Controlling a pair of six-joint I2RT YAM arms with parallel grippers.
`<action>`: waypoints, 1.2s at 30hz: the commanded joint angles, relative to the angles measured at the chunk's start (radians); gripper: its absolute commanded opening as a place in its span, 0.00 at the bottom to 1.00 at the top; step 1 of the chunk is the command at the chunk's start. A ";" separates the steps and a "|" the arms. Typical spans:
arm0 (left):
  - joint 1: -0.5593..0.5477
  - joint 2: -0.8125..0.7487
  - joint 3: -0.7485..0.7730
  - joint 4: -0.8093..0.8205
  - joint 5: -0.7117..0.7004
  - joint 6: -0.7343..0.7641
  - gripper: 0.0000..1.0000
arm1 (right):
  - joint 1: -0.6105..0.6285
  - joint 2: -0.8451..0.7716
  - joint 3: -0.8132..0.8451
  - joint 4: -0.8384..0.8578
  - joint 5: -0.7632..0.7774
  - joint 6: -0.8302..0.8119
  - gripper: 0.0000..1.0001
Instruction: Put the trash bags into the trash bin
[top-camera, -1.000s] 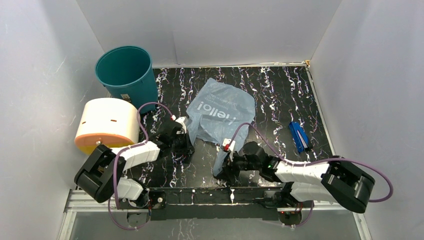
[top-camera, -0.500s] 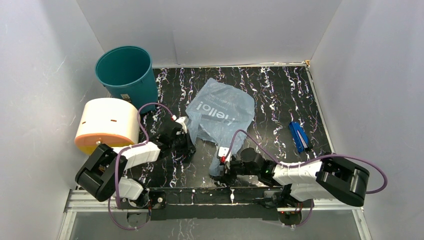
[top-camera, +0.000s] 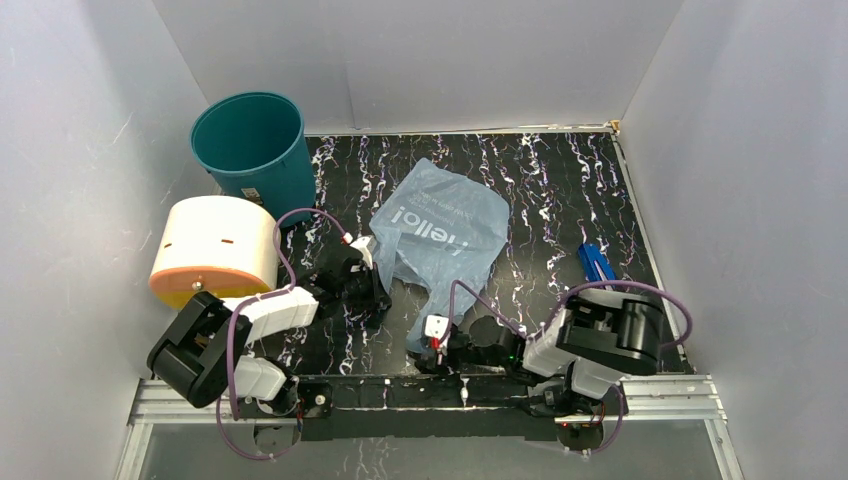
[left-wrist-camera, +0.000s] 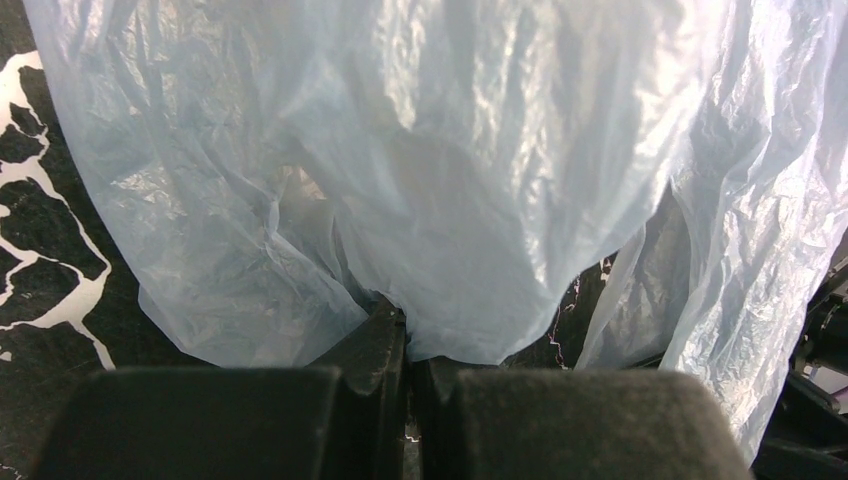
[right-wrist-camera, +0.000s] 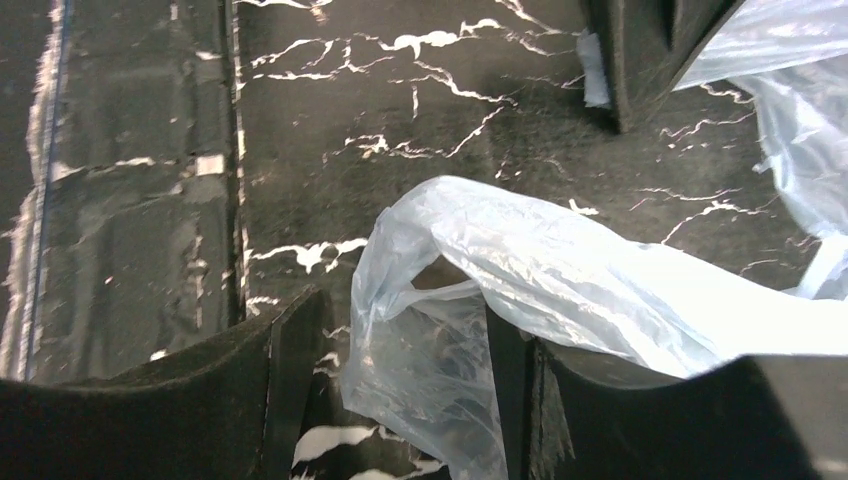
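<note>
The trash bag (top-camera: 440, 225), thin light-blue plastic with white lettering, lies spread in the middle of the black marbled table. My left gripper (top-camera: 378, 285) is shut on the bag's near-left edge; in the left wrist view the jaws (left-wrist-camera: 408, 345) meet with the crinkled bag (left-wrist-camera: 430, 150) bunched out of them. My right gripper (top-camera: 420, 348) sits low by the near edge with its fingers apart. A loose strip of the bag (right-wrist-camera: 450, 330) hangs between them and drapes over the right finger (right-wrist-camera: 510, 390). The teal trash bin (top-camera: 250, 140) stands upright at the back left, away from both grippers.
A cream cylinder with an orange end (top-camera: 213, 250) lies on its side left of my left arm, in front of the bin. A small blue object (top-camera: 597, 268) lies near the right wall. White walls close in the table on three sides.
My right arm has shifted left and its gripper has slid left along the near edge, with the bag's lower strip following it. The left arm has not moved.
</note>
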 joint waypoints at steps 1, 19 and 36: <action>0.003 -0.025 -0.027 -0.004 0.015 -0.006 0.00 | 0.042 0.098 0.037 0.275 0.154 -0.054 0.67; 0.003 -0.021 -0.017 0.009 0.026 -0.023 0.00 | 0.078 0.254 0.104 0.510 0.295 -0.030 0.64; 0.003 -0.073 -0.002 -0.033 -0.014 -0.018 0.00 | 0.070 0.063 0.239 -0.053 0.425 0.119 0.00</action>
